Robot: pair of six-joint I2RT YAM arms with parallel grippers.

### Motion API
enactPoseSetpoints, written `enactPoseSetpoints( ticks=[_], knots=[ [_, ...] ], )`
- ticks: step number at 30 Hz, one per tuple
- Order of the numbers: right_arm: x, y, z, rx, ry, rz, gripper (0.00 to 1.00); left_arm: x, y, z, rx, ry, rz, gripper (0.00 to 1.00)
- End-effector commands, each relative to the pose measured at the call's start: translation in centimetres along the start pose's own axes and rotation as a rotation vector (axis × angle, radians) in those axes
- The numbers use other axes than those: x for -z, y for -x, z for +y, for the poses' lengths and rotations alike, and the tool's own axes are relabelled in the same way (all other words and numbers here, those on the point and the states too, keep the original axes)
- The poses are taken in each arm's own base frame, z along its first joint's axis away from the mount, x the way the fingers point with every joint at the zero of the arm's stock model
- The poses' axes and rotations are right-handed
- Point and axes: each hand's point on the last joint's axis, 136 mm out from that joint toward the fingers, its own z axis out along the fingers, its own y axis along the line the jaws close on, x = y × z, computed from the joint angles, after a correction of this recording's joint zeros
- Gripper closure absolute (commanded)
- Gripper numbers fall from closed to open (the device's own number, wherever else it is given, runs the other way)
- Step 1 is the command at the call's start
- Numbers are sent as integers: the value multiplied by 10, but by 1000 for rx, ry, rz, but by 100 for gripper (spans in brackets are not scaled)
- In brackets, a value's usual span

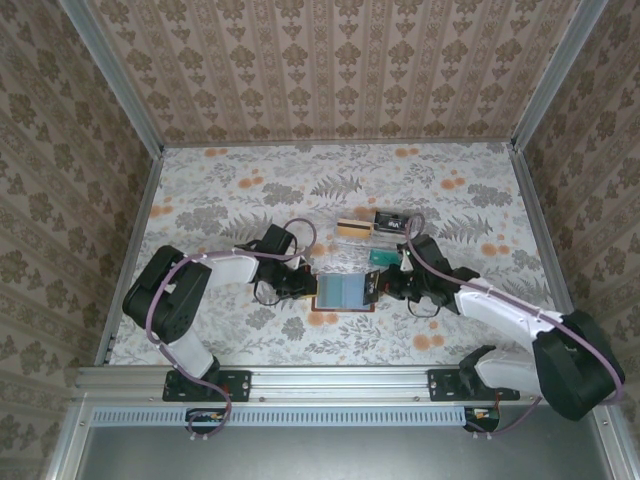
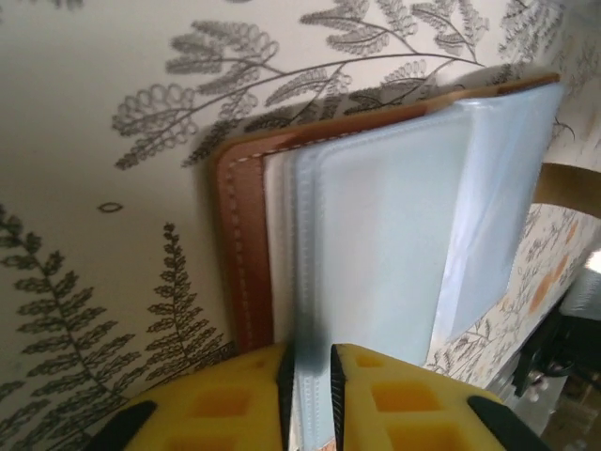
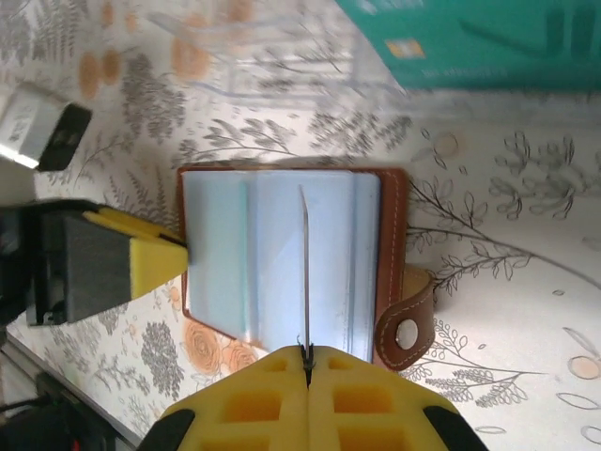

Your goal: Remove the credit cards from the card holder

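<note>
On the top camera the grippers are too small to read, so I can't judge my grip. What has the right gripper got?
Observer: The right gripper is shut on one thin black card from the card holder, lifted and seen edge-on.
Operator: And the left?
Observer: The left gripper has pale sleeve pages between its fingers; I cannot tell whether it pinches them.
Operator: Any card showing inside?
Observer: The sleeves facing up look pale and blank; no print shows through.

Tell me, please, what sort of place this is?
Probably a staged robot test booth, not a real room: wallpapered panels in an aluminium frame, a floral-print table, and the left arm and right arm bolted to a rail.
</note>
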Motion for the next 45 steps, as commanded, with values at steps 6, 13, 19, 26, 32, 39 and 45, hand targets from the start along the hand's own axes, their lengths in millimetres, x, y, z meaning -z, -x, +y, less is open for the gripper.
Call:
enactPoseSetpoints(
  ticks=[6,13,19,26,32,39,45],
  knots=[
    [57,37,20,374,-152,-43,100,35,23,-24,-43,-28,-80,53],
    [79,76,41,772,-271,-81,100,68,35,-43,-90,-63,-164,35],
    [82,99,59,1175,-393,-53,100,88,37,-43,-94,-68,-212,29],
    [66,114,49,1473,-533,112,100,95,34,-42,-104,-73,-234,22],
    [50,122,32,1646,-614,201,100,103,36,-37,-89,-69,-253,5],
    [35,124,19,1714,-629,268,100,105,37,-34,-84,-63,-264,0],
    [27,130,9,1709,-634,278,100,104,38,-32,-78,-63,-261,0]
  ],
)
